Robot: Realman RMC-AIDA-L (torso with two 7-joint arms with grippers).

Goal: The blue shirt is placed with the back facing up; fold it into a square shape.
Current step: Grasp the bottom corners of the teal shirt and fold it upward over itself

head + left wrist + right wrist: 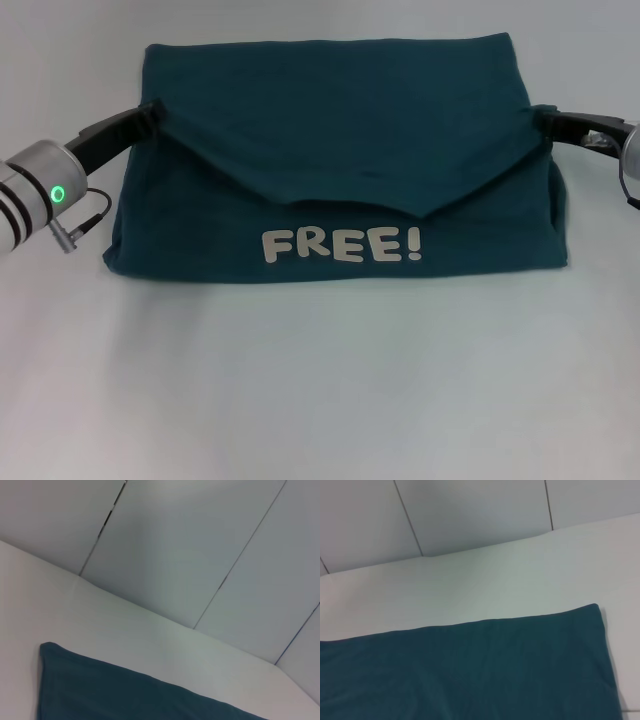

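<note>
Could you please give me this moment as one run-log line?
left gripper: at blue shirt left edge | right gripper: at right edge | flap sags mid-fold | "FREE!" print showing

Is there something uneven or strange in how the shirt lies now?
Yes. On the blue shirt, the folded-over flap sags to a low point in the middle instead of a straight edge, just above the white "FREE!" print. The left gripper and right gripper meet its two side corners.
</note>
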